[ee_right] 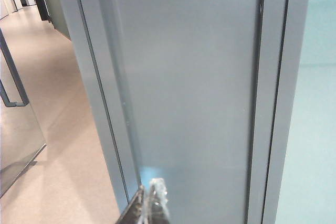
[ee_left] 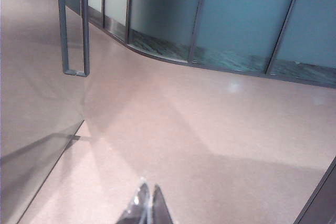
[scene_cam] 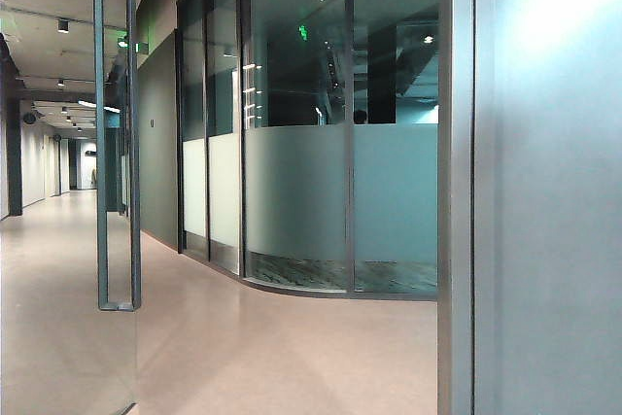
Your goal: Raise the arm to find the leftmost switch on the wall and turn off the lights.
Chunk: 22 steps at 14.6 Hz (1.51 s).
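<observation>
Jaws of the left gripper (ee_left: 146, 207) we record as closed together, their tips meeting with nothing between them, poised above the pale floor (ee_left: 199, 129). Jaws of the right gripper (ee_right: 150, 203) we likewise record as pressed together and empty, held just before a grey wall panel (ee_right: 189, 87) set between metal frame posts (ee_right: 274, 93). We find neither gripper in the exterior view. We note, at the left of the exterior view, a glass door (scene_cam: 58, 337) carrying a tall metal pull handle (scene_cam: 117, 143); at centre, a curved glass partition (scene_cam: 321, 191) with a frosted band across its middle; at upper left, ceiling lights (scene_cam: 97, 105) running down the corridor; at right, the grey wall (scene_cam: 554, 201). We cannot locate the leftmost switch in any of the three views.
</observation>
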Each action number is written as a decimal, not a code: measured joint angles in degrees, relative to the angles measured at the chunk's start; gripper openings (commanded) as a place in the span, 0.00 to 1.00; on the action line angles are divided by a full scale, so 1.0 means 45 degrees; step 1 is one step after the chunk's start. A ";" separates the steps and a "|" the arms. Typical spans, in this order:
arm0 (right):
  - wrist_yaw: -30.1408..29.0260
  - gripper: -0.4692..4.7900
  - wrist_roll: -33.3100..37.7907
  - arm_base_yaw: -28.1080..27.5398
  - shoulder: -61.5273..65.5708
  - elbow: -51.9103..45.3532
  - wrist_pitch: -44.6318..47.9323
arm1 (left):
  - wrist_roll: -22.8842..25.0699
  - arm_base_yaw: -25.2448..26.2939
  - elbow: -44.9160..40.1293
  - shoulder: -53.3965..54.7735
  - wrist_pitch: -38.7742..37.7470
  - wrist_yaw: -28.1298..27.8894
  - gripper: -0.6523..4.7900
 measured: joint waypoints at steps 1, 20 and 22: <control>0.0000 0.09 0.0000 0.0000 0.0000 0.0000 0.0000 | 0.0000 0.0000 0.0000 0.0000 0.0000 0.0000 0.11; -0.0476 0.09 0.0005 -0.0005 0.0034 0.3565 0.2254 | -0.0733 -0.0010 0.2856 0.0039 0.3570 0.0345 0.11; 0.0005 0.09 0.0005 -0.0010 0.1151 0.5610 0.2283 | 0.0092 -0.0010 0.4974 0.0855 0.3905 -0.0573 0.11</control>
